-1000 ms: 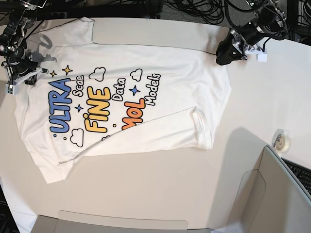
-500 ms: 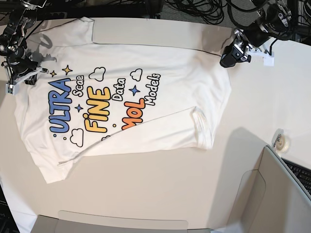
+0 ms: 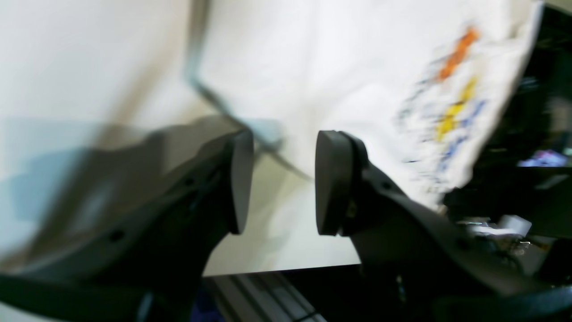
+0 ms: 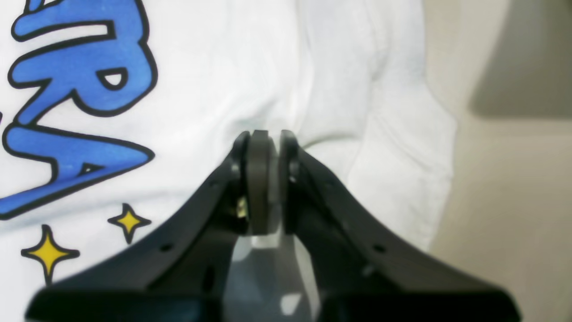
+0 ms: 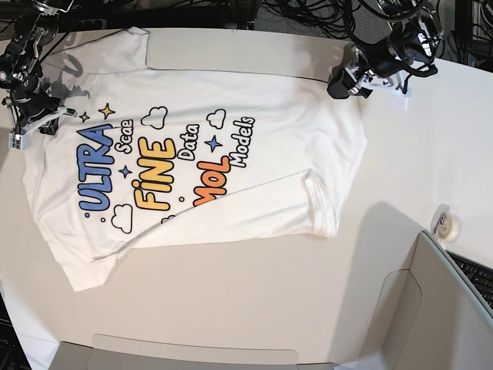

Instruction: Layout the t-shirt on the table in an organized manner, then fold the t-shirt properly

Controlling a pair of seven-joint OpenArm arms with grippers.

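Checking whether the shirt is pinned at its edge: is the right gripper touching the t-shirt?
Touching. The right wrist view shows the right gripper shut, tips pressed into the t-shirt, fabric puckering around them.

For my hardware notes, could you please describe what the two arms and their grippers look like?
Both grippers are matte black. The left gripper has two broad curved fingers ending in flat, rounded dark pads. The right gripper has the same black fingers, with small round holes along them and greyer pads. In the base view each arm carries white parts near the wrist, and black cables trail behind the left arm.
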